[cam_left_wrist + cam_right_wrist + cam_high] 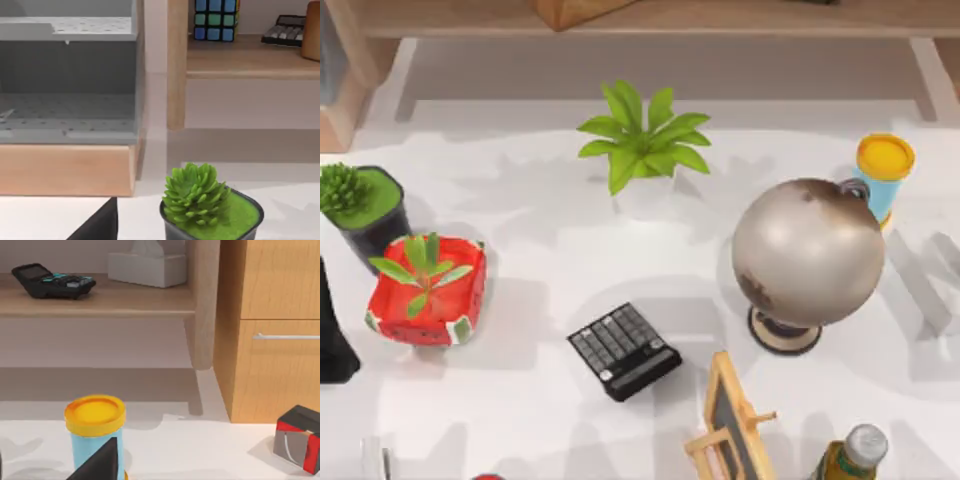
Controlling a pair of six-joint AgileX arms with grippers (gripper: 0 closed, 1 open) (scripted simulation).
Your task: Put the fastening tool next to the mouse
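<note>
A boxy black, red and grey object [299, 445] that may be the fastening tool stands on the table by the wooden cabinet in the right wrist view. The mouse is out of view. A dark wedge of my right gripper [97, 464] shows at the edge of the right wrist view, in front of a blue can with a yellow lid [95, 432]. A dark wedge of my left gripper [96, 226] shows in the left wrist view beside a potted succulent [207, 202]. In the top view a black shape [334, 335] sits at the table's left edge.
On the table stand a globe [807, 255], a black calculator [624, 350], a leafy plant [642, 140], a red watermelon-pattern planter [425, 292], the black succulent pot [362, 205], the yellow-lidded can [884, 172], a small easel [732, 425] and a bottle [852, 456]. Wooden shelves line the back.
</note>
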